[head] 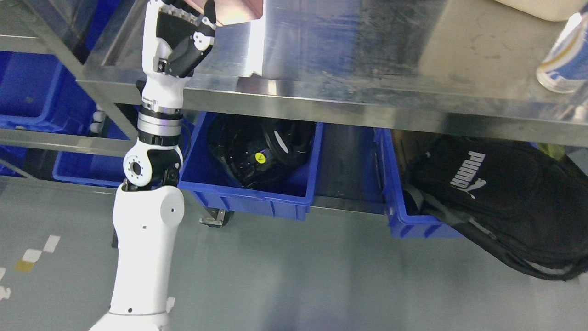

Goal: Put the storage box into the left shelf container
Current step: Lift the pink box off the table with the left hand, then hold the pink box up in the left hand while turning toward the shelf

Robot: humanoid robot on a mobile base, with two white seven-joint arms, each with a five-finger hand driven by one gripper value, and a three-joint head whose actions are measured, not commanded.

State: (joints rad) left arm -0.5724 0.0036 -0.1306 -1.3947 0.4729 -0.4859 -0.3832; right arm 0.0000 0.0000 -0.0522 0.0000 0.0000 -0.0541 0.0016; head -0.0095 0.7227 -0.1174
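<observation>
Head view, robot hand: the left white-and-black robot hand reaches up over the brushed steel worktop, fingers against a pinkish-brown storage box cut off by the top edge; whether it grips cannot be told.
Head view, shelf: the blue plastic bin at left lies well apart from the box.
Progress: early; carrying and placing remain.

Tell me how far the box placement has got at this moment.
Done: the left hand has reached the pinkish box on the steel table, fingers against its left side. In hand: gripping or moving the box; the box is cut off at the top edge, so neither a grip nor a lift can be confirmed. Left: carrying it to a blue bin on the shelf at left, and releasing. The right arm is out of view.
</observation>
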